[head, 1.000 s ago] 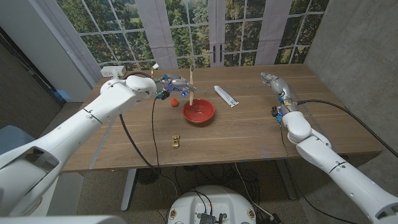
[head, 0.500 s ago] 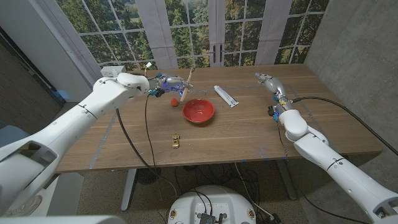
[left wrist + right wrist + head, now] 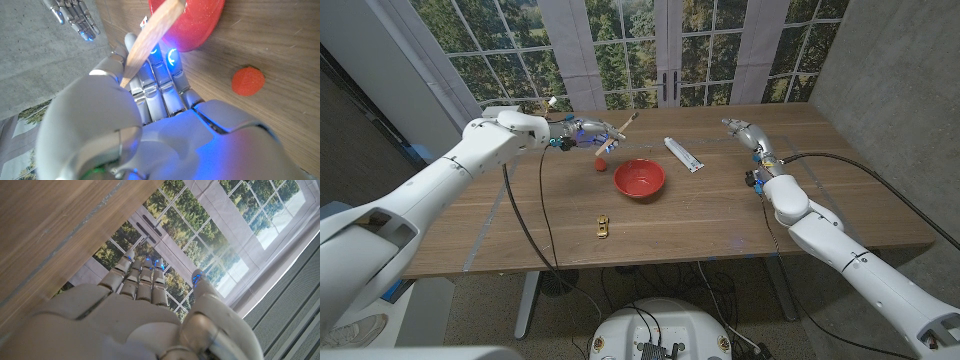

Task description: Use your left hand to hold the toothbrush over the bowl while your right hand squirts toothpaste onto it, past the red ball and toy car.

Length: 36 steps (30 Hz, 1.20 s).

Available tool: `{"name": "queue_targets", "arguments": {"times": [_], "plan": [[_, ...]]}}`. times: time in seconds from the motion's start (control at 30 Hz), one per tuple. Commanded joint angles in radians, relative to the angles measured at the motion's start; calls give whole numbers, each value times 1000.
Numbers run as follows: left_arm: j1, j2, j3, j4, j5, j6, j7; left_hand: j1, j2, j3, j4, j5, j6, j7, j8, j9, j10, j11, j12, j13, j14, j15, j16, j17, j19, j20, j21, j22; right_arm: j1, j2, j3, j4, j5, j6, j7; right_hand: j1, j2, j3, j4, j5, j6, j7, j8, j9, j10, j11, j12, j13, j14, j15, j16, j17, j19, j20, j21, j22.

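Slantwise, left hand [image 3: 582, 131] grips slim wooden toothbrush [image 3: 617, 132] beside round red bowl [image 3: 639, 178].

Red bowl [image 3: 639, 178], red ball [image 3: 601, 165], yellow toy car [image 3: 603, 227].

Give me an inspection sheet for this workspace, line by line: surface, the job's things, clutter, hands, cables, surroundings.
Surface: wooden table, no spills seen.
Job's things: toothbrush held tilted in the left hand, back-left of the red bowl, not over it; toothpaste lies on the table right of the bowl, untouched.
Clutter: red ball left of the bowl; toy car nearer the front edge.
Hands: left hand grips the toothbrush; right hand holds nothing, fingers straight, right of the toothpaste.
Cables: black cable hanging from the left arm, another along the right arm.
Surroundings: windows with trees behind; grey wall on the right.
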<state>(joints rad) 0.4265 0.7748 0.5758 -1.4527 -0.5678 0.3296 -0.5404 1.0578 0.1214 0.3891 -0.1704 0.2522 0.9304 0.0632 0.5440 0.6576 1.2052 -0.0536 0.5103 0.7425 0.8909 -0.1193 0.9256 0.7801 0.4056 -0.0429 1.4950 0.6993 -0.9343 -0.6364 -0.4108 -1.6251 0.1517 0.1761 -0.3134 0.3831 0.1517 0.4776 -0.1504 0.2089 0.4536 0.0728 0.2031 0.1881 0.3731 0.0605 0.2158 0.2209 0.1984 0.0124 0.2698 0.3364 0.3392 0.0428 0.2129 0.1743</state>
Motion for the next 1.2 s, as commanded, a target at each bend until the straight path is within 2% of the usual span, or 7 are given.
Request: {"name": "queue_targets", "arguments": {"times": [0.03, 0.33, 0.6, 0.8, 1.2], "plan": [[-13, -18, -7, 114, -28, -73, -90, 36, 43, -4, -1, 6, 19, 14, -1, 58, -1, 1, 1, 0, -3, -59, 14, 2, -9, -60, 15, -2, -4, -2, -17, -37, -39, -41, -26, 4, 7, 5, -4, 5, 2, -7, -2, 3, 3, -7, -3, 1, -2, -3, -2, 4, -1, -3, -3, 5], [-15, -11, -13, 135, -42, -76, -123, 37, 41, -4, -1, 9, 21, 12, -3, 61, 1, 0, 1, -1, 0, -59, 19, -14, -11, -60, 29, -12, 2, 1, -40, -67, -94, -98, -56, 6, 1, 2, -5, 4, -3, -15, -5, 3, -4, -15, -5, 1, -5, -4, -4, 4, -3, -1, -4, 5], [-5, -22, -34, 179, -78, -105, -159, 35, 40, -3, 0, 13, 24, 12, -8, 58, 0, 2, 0, -3, -3, -58, 27, -20, -11, -62, 37, -23, 42, 16, -80, -73, -141, -187, -58, 8, -3, -1, -5, 3, -16, -28, -9, 3, -21, -33, -11, 1, -18, -11, -10, 4, -7, -4, -6, 5], [-5, -32, -39, 208, -88, -122, -178, 34, 39, -2, 0, 16, 26, 12, -11, 59, 2, -1, -2, -7, -5, -58, 37, -22, -10, -62, 41, -35, 83, 29, -112, -42, -159, -201, -41, 24, 6, 6, -10, 6, -18, -40, -8, 4, -25, -45, -11, 1, -17, -26, -10, 3, -5, -6, -5, 5], [-22, -55, -34, 262, -87, -150, -213, 33, 37, 1, -1, 20, 31, 13, -14, 58, 5, 0, -1, -7, -6, -60, 46, -30, -4, -65, 46, -52, 156, 52, -177, 2, -251, -263, -53, 47, 14, 17, -17, 12, -22, -48, -8, 4, -27, -52, -11, 1, -18, -34, -10, 2, -2, -12, -5, 5]]}}
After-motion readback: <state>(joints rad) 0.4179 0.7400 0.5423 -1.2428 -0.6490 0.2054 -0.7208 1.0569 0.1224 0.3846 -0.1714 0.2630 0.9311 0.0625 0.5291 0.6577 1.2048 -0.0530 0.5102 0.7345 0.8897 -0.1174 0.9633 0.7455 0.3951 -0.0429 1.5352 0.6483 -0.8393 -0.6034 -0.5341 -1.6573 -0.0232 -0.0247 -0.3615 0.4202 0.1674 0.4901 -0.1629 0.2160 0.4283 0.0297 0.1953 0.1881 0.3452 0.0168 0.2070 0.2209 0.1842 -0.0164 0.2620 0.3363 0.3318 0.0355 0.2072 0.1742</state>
